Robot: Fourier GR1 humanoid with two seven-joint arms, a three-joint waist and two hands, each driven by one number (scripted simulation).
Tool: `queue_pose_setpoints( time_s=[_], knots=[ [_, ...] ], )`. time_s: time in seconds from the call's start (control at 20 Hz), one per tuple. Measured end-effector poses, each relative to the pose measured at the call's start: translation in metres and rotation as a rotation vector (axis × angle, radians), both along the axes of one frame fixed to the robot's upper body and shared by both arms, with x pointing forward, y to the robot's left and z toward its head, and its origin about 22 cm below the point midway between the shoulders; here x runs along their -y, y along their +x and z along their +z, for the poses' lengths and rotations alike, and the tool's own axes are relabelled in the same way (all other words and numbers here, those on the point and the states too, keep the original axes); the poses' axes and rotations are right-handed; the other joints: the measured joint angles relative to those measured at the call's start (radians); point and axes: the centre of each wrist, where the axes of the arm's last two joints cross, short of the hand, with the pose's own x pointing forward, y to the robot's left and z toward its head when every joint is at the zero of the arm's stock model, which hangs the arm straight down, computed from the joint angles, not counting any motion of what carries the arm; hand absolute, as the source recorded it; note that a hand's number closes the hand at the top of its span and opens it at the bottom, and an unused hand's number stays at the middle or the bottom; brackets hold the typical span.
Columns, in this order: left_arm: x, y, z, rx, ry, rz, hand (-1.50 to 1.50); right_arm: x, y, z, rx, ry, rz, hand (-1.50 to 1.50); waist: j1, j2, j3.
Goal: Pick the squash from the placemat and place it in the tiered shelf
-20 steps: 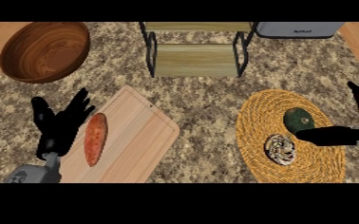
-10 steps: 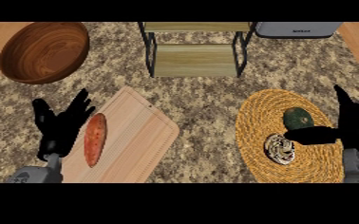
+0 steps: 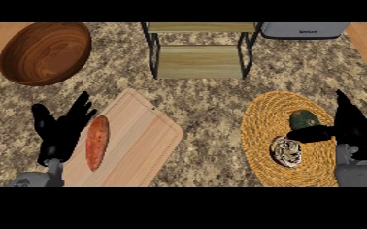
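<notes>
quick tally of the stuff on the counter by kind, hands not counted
Food: 2 (squash, sweet potato)
Containers: 1 (wooden bowl)
Other: 1 (small patterned round object)
Mats and boards: 2 (placemat, cutting board)
Shelves: 1 (tiered shelf)
Appliances: 1 (grey appliance)
Total: 8

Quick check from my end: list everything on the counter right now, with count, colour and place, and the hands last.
squash: one, dark green, on the placemat's far right part
placemat: one, round, woven yellow-orange, right side of the counter
patterned round object: one, brown and white, on the placemat, nearer than the squash
tiered shelf: one, light wood on a dark frame, far centre
wooden bowl: one, brown, far left
cutting board: one, pale wood, near left
sweet potato: one, orange-red, on the cutting board's left part
grey appliance: one, far right edge
left hand: black, open, beside the cutting board
right hand: black, open, thumb reaching across by the squash
</notes>
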Motion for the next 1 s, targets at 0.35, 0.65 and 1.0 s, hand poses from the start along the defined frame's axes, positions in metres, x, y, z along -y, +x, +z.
queue_pose_setpoints(
  time_s=[0.35, 0.65, 1.0],
  knots=[
    [-0.008, 0.002, -0.002, -0.007, 0.0, 0.001, 0.0, 0.004, 0.007, -0.019, -0.002, -0.022, -0.027, -1.5, -0.002, -0.002, 0.0],
    [-0.007, 0.001, -0.001, -0.007, -0.001, -0.003, 0.0, 0.01, 0.012, -0.036, 0.023, -0.014, -0.045, -1.5, -0.001, -0.002, -0.002],
    [-0.004, 0.001, 0.002, -0.01, -0.007, -0.006, 0.0, 0.008, 0.018, -0.052, -0.076, -0.011, 0.103, 1.5, 0.002, -0.003, -0.006]
  ],
)
